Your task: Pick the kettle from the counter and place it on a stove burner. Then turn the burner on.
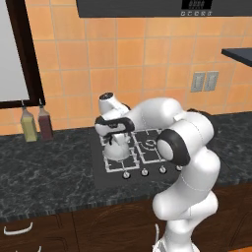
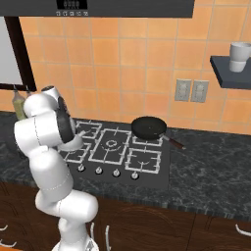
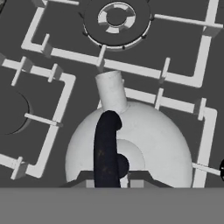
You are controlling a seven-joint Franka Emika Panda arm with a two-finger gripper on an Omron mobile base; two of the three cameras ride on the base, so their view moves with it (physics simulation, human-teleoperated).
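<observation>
Fingertips sat out of sight below the black arched handle in the hand view, so whether the two-finger gripper (image 1: 116, 139) was clenched or released could not be told; the squat white-silver kettle (image 3: 131, 144) stood on the small pale-grey wire burner grate (image 1: 118, 157), spout toward twelve o'clock. Placing looked done, I judged, with the knob row (image 2: 107, 171) untouched. A flat black frying pan (image 2: 148, 127) lay at two o'clock, two bottles (image 1: 37, 123) at nine, neither blocking.
</observation>
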